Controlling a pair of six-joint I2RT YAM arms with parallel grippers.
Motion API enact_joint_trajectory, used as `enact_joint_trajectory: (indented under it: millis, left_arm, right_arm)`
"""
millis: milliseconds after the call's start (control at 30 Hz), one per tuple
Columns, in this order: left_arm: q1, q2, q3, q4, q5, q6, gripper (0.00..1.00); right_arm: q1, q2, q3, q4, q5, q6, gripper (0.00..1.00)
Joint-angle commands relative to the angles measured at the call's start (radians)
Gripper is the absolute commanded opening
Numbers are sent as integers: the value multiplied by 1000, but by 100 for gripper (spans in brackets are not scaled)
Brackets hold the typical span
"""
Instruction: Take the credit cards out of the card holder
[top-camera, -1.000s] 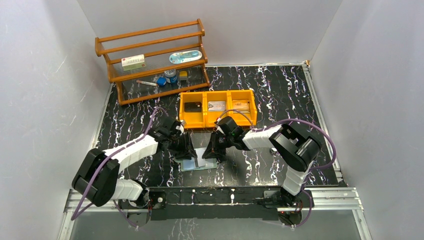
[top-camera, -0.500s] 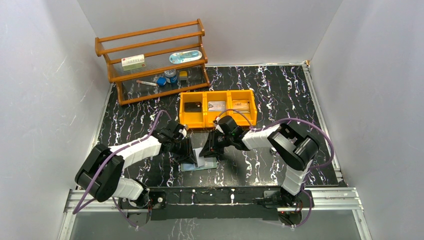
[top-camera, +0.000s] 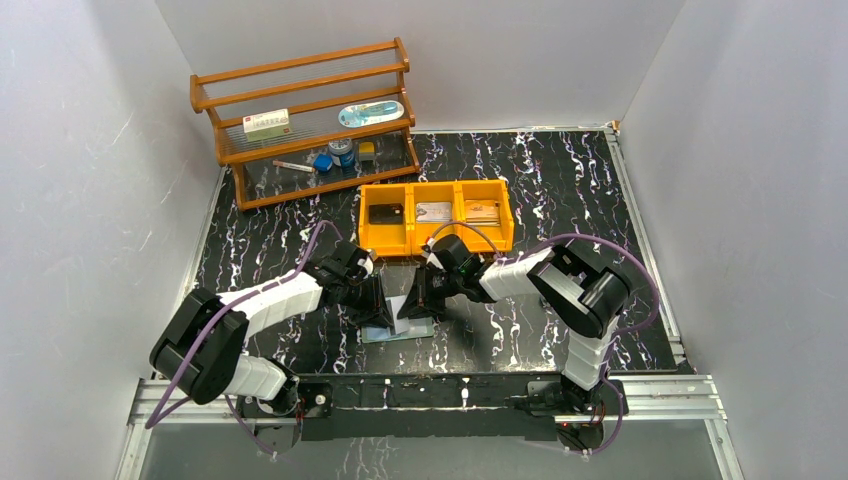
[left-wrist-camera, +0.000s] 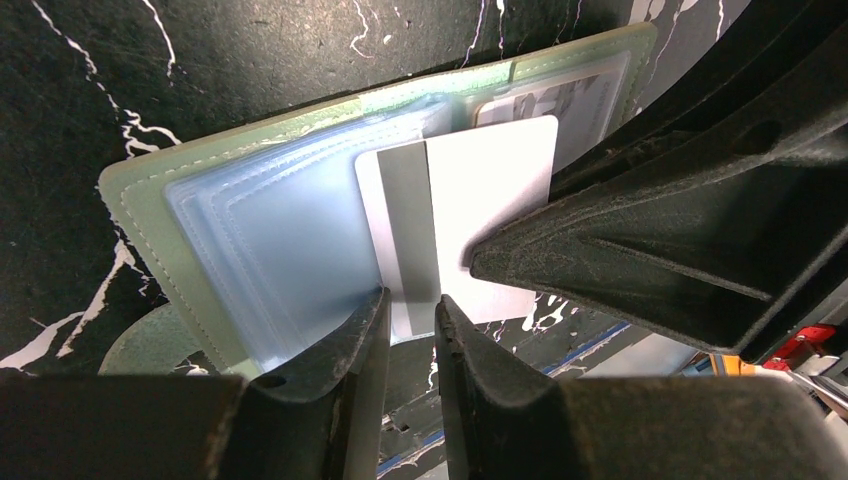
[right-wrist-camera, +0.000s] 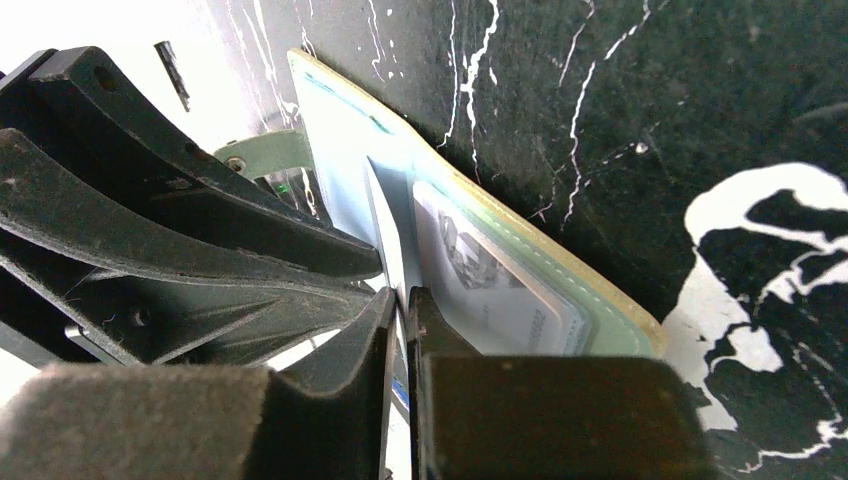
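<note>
The pale teal card holder (top-camera: 402, 331) lies open on the table between my grippers, its clear sleeves showing in the left wrist view (left-wrist-camera: 250, 220). A silvery-white credit card (left-wrist-camera: 480, 190) with a grey stripe sticks partway out of a sleeve. My right gripper (right-wrist-camera: 402, 298) is shut on this card's edge (right-wrist-camera: 385, 225); its fingers (left-wrist-camera: 640, 260) show in the left wrist view. My left gripper (left-wrist-camera: 412, 300) stands at the holder's near edge with a narrow gap between its jaws and nothing in it. Another printed card (right-wrist-camera: 490, 275) sits in the holder.
The orange three-compartment bin (top-camera: 437, 232) stands just behind the grippers, with cards in its middle (top-camera: 432, 211) and right (top-camera: 482, 212) compartments. A wooden rack (top-camera: 305, 120) with small items is at the back left. The table's near edge is close to the holder.
The left gripper came down onto the holder's edge. The right gripper moved left and closer, and the white card now stands up between the two grippers.
</note>
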Motion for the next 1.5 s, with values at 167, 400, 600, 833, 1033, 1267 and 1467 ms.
enact_joint_trajectory:
  millis: [167, 400, 600, 833, 1033, 1267, 1467]
  left_arm:
    - [-8, -32, -24, -55, -58, 4, 23]
    - [-8, -52, -16, -69, -81, 0, 25]
    - [-8, -62, -1, -76, -73, 1, 29]
    - [-8, -124, 14, -105, -137, -14, 35]
    - [-8, -152, 35, -117, -140, -10, 43]
    - [-8, -187, 40, -116, -151, -9, 49]
    - [-8, -319, 29, -127, -219, -17, 63]
  right_arm:
    - [4, -46, 20, -65, 60, -38, 7]
    - [2, -85, 9, -131, 98, -71, 3]
    - [-4, -148, -11, -123, 102, -66, 0]
    - [-7, -218, 8, -182, 181, -98, 0]
    - [-8, -269, 17, -227, 242, -116, 0]
    - [-7, -348, 37, -286, 334, -173, 0]
    - [-10, -437, 58, -315, 483, -301, 0]
